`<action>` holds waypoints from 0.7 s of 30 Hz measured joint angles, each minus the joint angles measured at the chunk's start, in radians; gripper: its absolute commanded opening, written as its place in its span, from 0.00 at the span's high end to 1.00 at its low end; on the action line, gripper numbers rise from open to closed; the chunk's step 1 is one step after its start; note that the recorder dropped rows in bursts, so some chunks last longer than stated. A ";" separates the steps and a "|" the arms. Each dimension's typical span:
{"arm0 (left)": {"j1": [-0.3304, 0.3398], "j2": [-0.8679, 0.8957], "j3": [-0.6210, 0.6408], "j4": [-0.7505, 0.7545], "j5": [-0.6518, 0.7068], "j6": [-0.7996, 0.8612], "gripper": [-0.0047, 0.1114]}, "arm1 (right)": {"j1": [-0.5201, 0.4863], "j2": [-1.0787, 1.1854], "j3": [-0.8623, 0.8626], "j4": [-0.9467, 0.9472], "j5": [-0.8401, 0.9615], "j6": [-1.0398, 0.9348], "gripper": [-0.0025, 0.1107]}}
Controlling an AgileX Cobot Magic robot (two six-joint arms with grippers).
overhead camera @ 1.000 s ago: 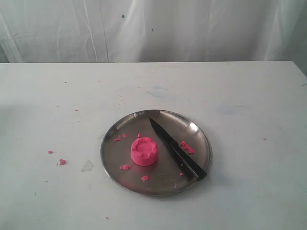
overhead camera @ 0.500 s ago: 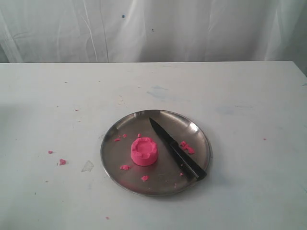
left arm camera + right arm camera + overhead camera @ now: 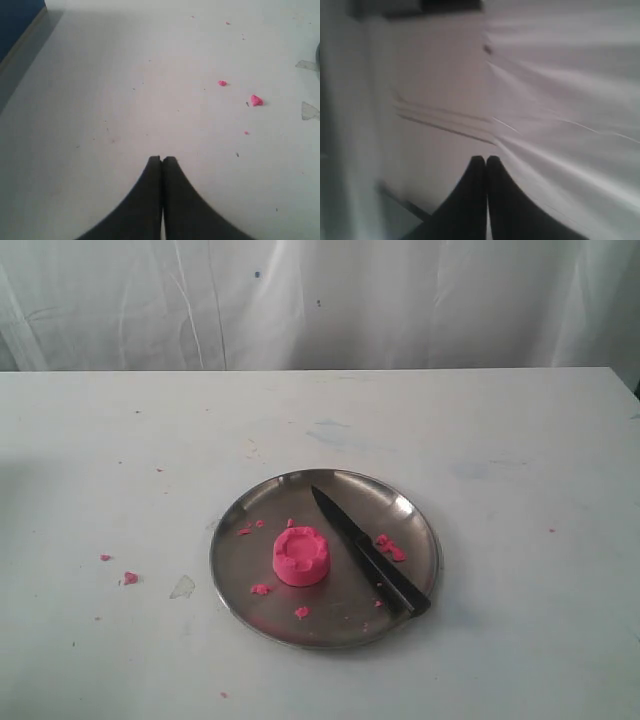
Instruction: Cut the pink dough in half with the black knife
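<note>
The pink dough is a thick round puck with a dented top, sitting left of centre on a round steel plate. The black knife lies flat on the plate just right of the dough, tip toward the back, handle near the plate's front right rim. Neither arm shows in the exterior view. My left gripper is shut and empty over bare white table, far from the plate. My right gripper is shut and empty, facing a white curtain.
Small pink crumbs lie on the plate and more crumbs on the table to its left, also as crumbs in the left wrist view. A white curtain hangs behind the white table. A table edge shows.
</note>
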 measured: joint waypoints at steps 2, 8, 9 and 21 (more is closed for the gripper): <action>0.000 0.000 0.000 0.000 0.000 0.000 0.96 | 0.000 0.000 -0.040 0.092 -0.141 0.038 0.98; -0.055 0.000 0.000 0.002 0.000 0.000 0.96 | 0.000 0.000 -0.296 0.129 -0.202 -0.204 0.98; -0.068 0.000 0.000 0.002 0.000 0.000 0.96 | 0.000 0.004 -0.348 0.061 -0.169 -0.319 0.98; -0.141 0.000 0.000 0.002 0.000 0.000 0.96 | 0.000 0.320 -0.620 -0.850 0.496 -1.113 0.98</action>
